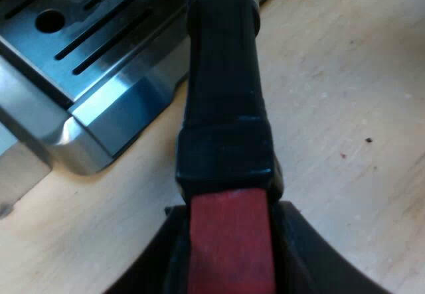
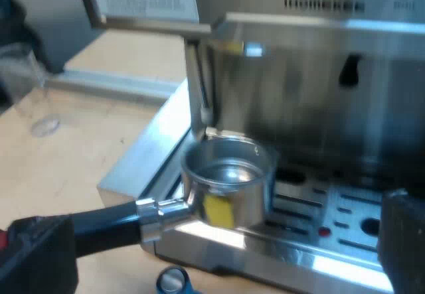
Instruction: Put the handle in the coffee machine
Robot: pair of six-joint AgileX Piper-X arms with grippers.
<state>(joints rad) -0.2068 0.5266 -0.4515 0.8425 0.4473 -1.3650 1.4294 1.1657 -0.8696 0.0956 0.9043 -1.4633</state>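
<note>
In the left wrist view, your left gripper [image 1: 229, 247] is clamping the handle [image 1: 222, 75] at its red end, one black finger pressing on each side of the red. The handle is showing as a thick black shaft with a stepped collar just above the red part. It is reaching away over the wooden table [image 1: 345, 108], just beside the corner of the espresso machine's drip tray [image 1: 99, 55].

In the right wrist view, the holder [image 2: 229, 181] is showing its round metal basket, open side up and shiny. It is sitting at the corner of the drip tray, below the espresso machine [image 2: 312, 75] front and not locked in; you cannot tell whether it is touching the tray. Your right gripper [image 2: 219, 241] is spreading its fingers [image 2: 404, 241] wide, gripping nothing. A measuring glass [image 2: 23, 75] is standing on the table well apart, and a blue tamper [image 2: 172, 282] is standing near the tray's edge.
</note>
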